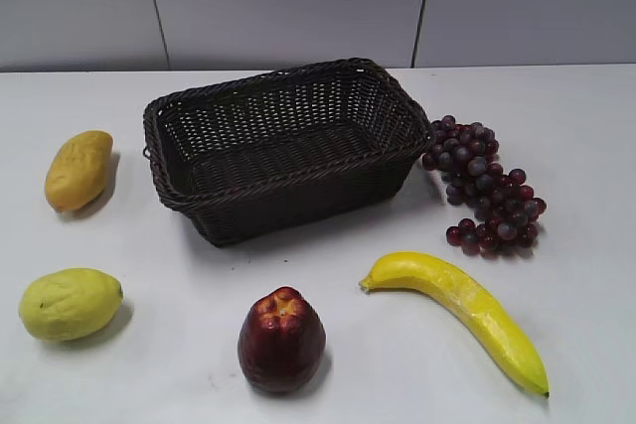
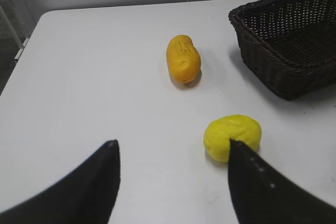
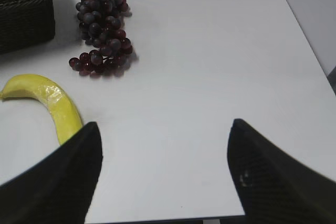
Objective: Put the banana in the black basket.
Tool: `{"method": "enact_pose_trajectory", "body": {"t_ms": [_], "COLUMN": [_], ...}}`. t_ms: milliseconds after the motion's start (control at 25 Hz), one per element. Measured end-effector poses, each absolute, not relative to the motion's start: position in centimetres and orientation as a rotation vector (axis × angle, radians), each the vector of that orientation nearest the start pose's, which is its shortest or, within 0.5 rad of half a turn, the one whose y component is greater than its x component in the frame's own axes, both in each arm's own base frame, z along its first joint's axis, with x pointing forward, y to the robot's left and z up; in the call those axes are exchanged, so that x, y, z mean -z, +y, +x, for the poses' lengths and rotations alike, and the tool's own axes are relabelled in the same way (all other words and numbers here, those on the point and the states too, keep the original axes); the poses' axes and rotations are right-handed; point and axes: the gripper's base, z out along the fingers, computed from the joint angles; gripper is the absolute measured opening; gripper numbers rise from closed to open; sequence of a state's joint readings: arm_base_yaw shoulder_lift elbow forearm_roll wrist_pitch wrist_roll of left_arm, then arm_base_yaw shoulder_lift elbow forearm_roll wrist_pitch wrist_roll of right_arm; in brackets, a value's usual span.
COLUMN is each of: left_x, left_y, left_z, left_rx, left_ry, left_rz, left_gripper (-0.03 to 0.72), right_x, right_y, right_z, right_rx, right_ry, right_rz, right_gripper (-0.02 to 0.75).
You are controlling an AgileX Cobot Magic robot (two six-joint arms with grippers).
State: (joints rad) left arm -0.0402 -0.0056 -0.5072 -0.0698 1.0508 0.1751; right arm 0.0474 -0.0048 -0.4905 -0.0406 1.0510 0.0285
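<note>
Banana (image 1: pixel 467 310) is lying on the white table (image 1: pixel 586 146), outside the black basket (image 1: pixel 283 146).

You are seeing the banana at the lower right of the exterior frame, below the purple grapes (image 1: pixel 484 186), and the basket is sitting in the upper middle. A red apple (image 1: pixel 281 338) is resting at the bottom centre, a lemon (image 1: pixel 70 303) at lower left, a mango-like fruit (image 1: pixel 78 169) above it. Your left gripper (image 2: pixel 170 148) and right gripper (image 3: pixel 164 129) are both hanging wide apart, holding nothing.

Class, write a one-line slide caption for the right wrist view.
Open right gripper above the table; banana lower left, grapes beyond.
</note>
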Motion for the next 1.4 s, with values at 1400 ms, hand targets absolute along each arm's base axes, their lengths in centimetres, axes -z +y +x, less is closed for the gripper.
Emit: {"method": "enact_pose_trajectory", "body": {"t_ms": [1400], "left_x": [-28.0], "left_y": [-0.5], "left_z": [-0.7], "left_rx": [-0.002], "left_ry": [2.008], "left_rz": [0.22], "left_gripper": [0.482], "right_x": [-31.3], "right_y": [-0.1], "right_z": [3.3], "right_rx": [-0.009], "right_ry": [1.947], "right_rz": [-0.026], "right_gripper": [0.674]}}
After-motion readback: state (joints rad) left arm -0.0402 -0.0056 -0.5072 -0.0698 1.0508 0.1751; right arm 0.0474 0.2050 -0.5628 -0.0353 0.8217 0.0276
